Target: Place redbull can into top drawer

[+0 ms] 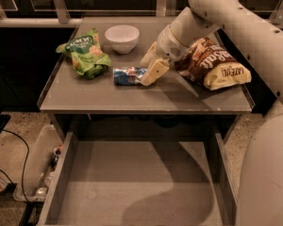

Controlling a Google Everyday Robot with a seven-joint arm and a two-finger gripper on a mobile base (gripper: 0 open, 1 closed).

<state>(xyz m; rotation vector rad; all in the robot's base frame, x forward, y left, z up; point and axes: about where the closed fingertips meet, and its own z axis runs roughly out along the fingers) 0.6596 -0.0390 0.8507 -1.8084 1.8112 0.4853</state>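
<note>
the redbull can (129, 76) lies on its side on the desk (198, 100). the end effector (145, 71) sits at the can's right end, fingers (154, 71) spread. a white bowl (122, 37) stands behind the can, the top drawer (132, 173) open below it.

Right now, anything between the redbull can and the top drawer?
Nothing visible. The redbull can lies on the table, tool at one end; the top drawer stands open below.
</note>
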